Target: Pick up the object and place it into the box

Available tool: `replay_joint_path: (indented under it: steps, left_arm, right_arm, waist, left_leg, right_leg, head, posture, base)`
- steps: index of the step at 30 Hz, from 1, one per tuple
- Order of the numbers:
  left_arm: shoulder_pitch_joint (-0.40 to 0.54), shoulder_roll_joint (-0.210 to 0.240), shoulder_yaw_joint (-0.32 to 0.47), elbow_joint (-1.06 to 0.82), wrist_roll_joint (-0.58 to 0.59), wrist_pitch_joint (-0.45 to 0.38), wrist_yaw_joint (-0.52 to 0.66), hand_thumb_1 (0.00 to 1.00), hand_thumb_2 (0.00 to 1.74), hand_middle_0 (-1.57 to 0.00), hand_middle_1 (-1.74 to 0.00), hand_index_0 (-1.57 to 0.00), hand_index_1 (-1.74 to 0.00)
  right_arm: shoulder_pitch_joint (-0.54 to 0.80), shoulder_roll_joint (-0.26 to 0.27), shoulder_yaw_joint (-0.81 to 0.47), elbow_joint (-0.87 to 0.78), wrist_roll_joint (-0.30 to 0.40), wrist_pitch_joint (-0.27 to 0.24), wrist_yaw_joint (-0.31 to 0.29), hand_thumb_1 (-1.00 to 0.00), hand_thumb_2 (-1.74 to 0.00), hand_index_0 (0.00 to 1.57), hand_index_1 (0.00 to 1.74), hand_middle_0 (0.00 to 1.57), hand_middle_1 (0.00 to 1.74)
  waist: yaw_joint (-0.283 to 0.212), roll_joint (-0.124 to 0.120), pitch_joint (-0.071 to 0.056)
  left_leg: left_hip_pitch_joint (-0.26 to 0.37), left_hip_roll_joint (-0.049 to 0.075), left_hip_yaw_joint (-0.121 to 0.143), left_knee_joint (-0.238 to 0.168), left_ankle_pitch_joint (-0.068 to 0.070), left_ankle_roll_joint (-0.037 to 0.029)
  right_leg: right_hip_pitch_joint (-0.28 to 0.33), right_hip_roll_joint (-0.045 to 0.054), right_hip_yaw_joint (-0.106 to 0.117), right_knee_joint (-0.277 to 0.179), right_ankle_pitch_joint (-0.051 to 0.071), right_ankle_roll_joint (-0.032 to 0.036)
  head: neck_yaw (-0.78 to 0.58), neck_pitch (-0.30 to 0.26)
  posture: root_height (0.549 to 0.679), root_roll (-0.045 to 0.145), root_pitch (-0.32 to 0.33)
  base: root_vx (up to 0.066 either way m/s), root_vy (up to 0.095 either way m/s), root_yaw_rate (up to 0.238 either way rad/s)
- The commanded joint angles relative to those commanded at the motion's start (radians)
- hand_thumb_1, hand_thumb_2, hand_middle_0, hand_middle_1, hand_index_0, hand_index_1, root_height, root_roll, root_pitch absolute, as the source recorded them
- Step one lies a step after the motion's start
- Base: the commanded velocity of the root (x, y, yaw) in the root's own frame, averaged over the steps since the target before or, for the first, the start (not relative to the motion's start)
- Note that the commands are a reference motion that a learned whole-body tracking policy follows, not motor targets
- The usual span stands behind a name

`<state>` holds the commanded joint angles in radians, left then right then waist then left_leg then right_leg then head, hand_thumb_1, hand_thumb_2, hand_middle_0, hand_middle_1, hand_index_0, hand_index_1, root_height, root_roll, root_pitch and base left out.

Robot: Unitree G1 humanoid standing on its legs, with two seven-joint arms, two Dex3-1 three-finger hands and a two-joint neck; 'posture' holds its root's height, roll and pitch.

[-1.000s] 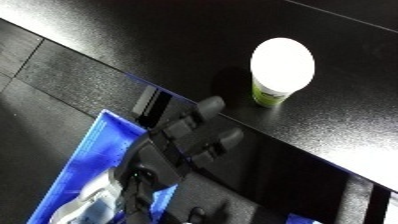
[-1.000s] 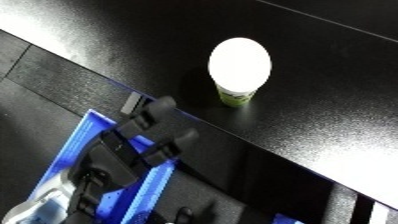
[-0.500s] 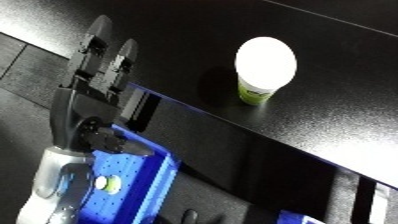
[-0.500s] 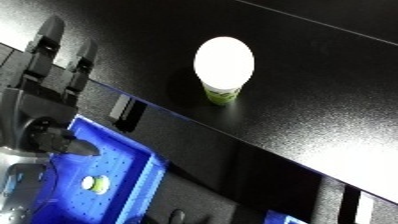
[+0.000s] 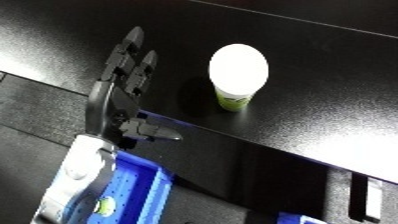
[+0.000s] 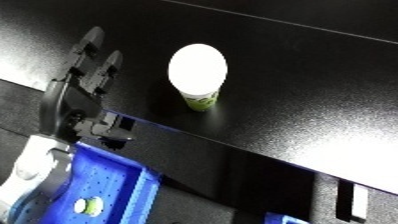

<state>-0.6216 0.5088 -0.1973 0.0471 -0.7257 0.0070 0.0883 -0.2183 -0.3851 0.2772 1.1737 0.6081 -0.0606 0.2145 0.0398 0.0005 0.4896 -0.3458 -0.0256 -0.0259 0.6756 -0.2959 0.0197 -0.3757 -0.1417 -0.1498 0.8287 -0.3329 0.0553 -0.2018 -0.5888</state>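
A single cup (image 5: 237, 77) with a white lid and green body stands upright on the black table (image 5: 338, 75), its long axis vertical, lid facing up. One hand shows: the left hand (image 5: 120, 102), fingers straight and spread, thumb out to the side, holding nothing, just left of the cup and apart from it. One blue bin (image 6: 111, 187) sits below the table's edge.

Surface finishes

Table (image 5: 320, 65): black, fine-grained, semi-gloss. Cup (image 5: 236, 75): bright white lid, green body. Left hand (image 5: 120, 107): matt black. Bin (image 6: 115, 185): glossy blue plastic.
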Motion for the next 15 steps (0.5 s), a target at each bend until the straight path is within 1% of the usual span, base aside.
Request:
replay_joint_path:
  steps: [3, 5, 9, 15]
  left_arm:
    - [-0.041, 0.002, -0.028, 0.042, 0.014, 0.007, 0.010, 0.00, 0.00, 0.00, 0.00, 0.00, 0.00]
    - [-0.064, 0.001, -0.044, 0.065, 0.010, 0.014, 0.010, 0.00, 0.00, 0.00, 0.00, 0.00, 0.00]
    - [-0.103, -0.009, -0.075, 0.094, -0.006, 0.017, 0.005, 0.00, 0.00, 0.00, 0.00, 0.00, 0.00]
    - [-0.158, -0.028, -0.111, 0.103, 0.012, 0.025, 0.019, 0.00, 0.00, 0.00, 0.00, 0.00, 0.00]
  right_arm:
    - [-0.009, -0.001, 0.008, -0.004, 0.003, 0.005, -0.002, 0.00, 0.00, 0.00, 0.00, 0.00, 0.00]
    - [-0.013, -0.002, 0.011, -0.007, 0.004, 0.008, -0.001, 0.00, 0.00, 0.00, 0.00, 0.00, 0.00]
    - [-0.021, -0.002, 0.016, -0.011, 0.005, 0.011, 0.001, 0.00, 0.00, 0.00, 0.00, 0.00, 0.00]
    - [-0.033, 0.001, 0.025, -0.026, 0.015, 0.015, -0.011, 0.00, 0.00, 0.00, 0.00, 0.00, 0.00]
  waist:
    - [-0.012, -0.004, 0.003]
    - [-0.020, -0.007, 0.006]
    - [-0.034, -0.011, 0.013]
    - [-0.054, -0.016, 0.028]
  left_leg:
    - [-0.007, 0.007, 0.008, 0.012, -0.005, 0.0023]
    - [-0.011, 0.011, 0.013, 0.019, -0.008, 0.0038]
    - [-0.021, 0.015, 0.020, 0.034, -0.014, 0.0063]
    - [-0.040, 0.019, 0.031, 0.049, -0.019, 0.0085]
  right_leg:
    - [-0.012, 0.0034, 0.007, 0.008, 0.001, 0.0013]
    - [-0.020, 0.0047, 0.010, 0.012, 0.002, 0.0021]
    - [-0.036, 0.0063, 0.016, 0.021, 0.005, 0.0042]
    - [-0.062, 0.0109, 0.024, 0.030, 0.010, 0.0059]
  head:
    - [-0.003, 0.011]
    - [-0.006, 0.019]
    - [-0.008, 0.035]
    - [-0.016, 0.067]
  posture:
    - [0.633, 0.014, -0.056]
    - [0.632, 0.014, -0.055]
    - [0.631, 0.013, -0.054]
    - [0.629, 0.013, -0.044]
  base:
    - [0.014, -0.004, -0.101]
    - [0.030, -0.004, -0.115]
    - [0.024, -0.003, -0.105]
    - [-0.006, -0.001, -0.090]
